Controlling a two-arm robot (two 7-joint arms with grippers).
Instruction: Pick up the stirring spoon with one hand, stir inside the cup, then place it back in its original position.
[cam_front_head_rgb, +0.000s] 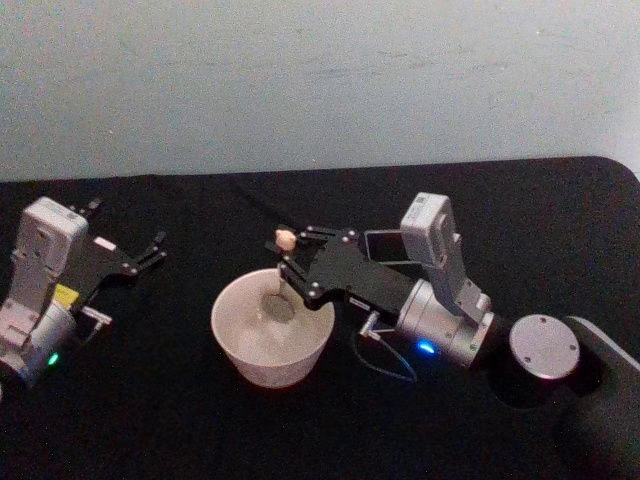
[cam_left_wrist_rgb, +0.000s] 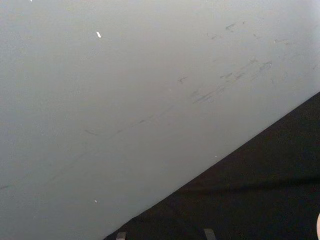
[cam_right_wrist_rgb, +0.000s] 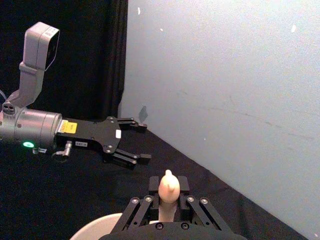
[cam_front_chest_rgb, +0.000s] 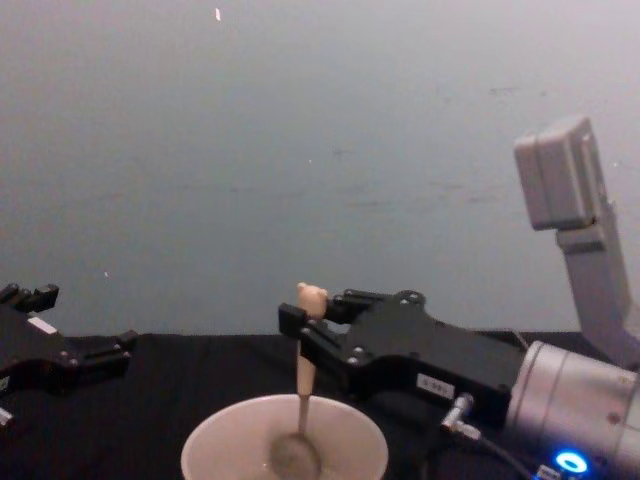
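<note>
The cup is creamy white, plain all over. The stirring spoon has a pale beige handle with a little beige bear head, and its round end looks dull grey. The right gripper is black with tiny silver screws. Its wrist is shiny silver-grey with a blue light. The left gripper is black too — with a yellow sticker, a white label and a green light. The table cloth is plain black. The wall is pale grey-blue — with faint dark scratch marks.
</note>
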